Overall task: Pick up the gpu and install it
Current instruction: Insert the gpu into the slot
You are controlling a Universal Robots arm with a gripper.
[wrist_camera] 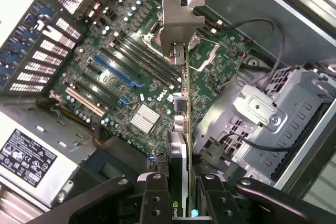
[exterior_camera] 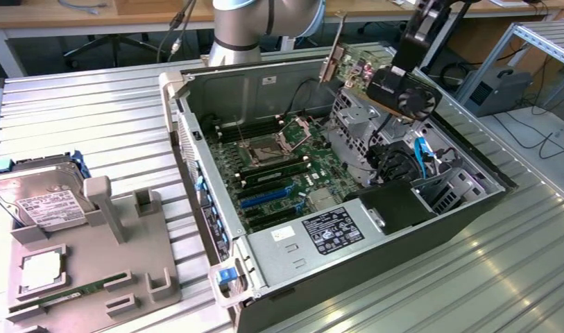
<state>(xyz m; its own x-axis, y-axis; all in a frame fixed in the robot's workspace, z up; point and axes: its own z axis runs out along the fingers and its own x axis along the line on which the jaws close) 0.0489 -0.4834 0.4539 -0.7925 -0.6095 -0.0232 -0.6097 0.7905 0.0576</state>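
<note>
Ribbed grey metal table (exterior_camera: 87, 118) carries an open computer case (exterior_camera: 374, 270) lying on its side, its green motherboard (exterior_camera: 291, 163) bared. The gripper (exterior_camera: 399, 68) hangs over the case's far corner, at the exterior view's right. Its dark fingers (wrist_camera: 155, 198) are clamped on either face of the gpu (wrist_camera: 178, 150), which is held on edge, clear of the board and well above it. The pick-up looks done and the carry toward a slot is in hand. Seating it would, I judge, call for the card's lower edge squared over a long slot such as the blue slot (wrist_camera: 113, 71), with the bracket (wrist_camera: 178, 22) toward the case's rear wall. The card is a green circuit board with a black fan shroud over one end; its bracket is bent matt silver metal. A finned heatsink (wrist_camera: 143, 117) gleams beside it, and a perforated steel drive cage (wrist_camera: 273, 124) crowds one side. A label-faced hard drive (exterior_camera: 41, 201) sits apart at the exterior view's left.
</note>
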